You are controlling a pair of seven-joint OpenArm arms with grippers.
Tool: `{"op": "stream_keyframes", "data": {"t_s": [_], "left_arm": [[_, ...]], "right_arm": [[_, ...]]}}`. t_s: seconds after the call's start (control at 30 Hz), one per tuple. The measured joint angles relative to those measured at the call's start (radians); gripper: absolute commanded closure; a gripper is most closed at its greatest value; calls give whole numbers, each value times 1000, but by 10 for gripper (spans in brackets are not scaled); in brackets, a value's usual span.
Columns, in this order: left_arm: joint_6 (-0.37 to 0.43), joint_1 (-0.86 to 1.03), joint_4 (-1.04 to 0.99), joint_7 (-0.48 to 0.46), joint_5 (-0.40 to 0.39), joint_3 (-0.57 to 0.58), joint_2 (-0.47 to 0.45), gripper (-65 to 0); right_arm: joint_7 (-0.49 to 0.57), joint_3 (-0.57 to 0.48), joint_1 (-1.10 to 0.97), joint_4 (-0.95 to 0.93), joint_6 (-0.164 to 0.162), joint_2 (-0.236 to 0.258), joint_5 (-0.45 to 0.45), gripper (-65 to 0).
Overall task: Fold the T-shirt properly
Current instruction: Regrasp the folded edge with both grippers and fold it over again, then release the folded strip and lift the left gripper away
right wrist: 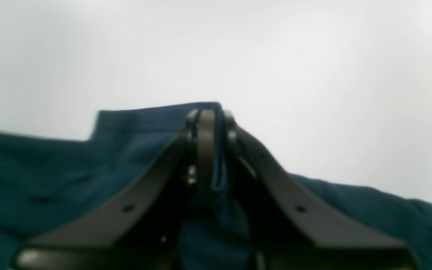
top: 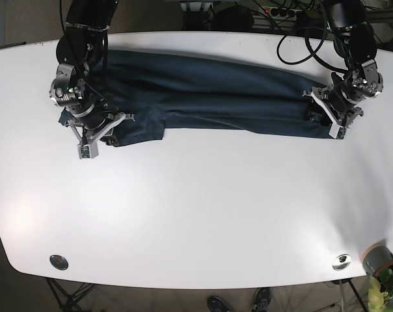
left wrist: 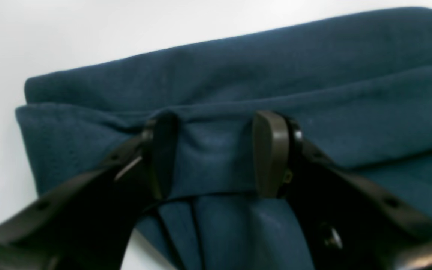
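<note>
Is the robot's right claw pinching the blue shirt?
Touching. The right wrist view shows the right gripper closed on an edge of the T-shirt.

The T-shirt (top: 209, 97) is a plain dark navy blue with no print, stretching as a long band across the upper part of the base view. It lies on a white table (top: 196, 214). The left gripper (left wrist: 216, 153) has black arms and dark olive-brown pads (left wrist: 272, 150). The right gripper (right wrist: 211, 150) is black too. In the base view's lower right corner sits a grey cylindrical object (top: 377, 259) beside green leaves (top: 390, 291).
</note>
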Motion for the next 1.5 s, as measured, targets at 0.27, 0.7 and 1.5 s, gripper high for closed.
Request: {"op": "stream_keyframes", "data": {"t_s": [0.27,0.7,1.5], "left_arm": [[-3,-13,-14,0,1,-1,0,-306],[-3,-14,-18,-2,-6,0,-9,-306],[-2,-39,-19,15,12,7,-6,-306]], "right_arm": [[-100,108,-90,240,2,-38,8,-24],[-108,242,-220,259,18,-42,18,-27],[-101,204,-319,294,-2,-43,156,-441]]}}
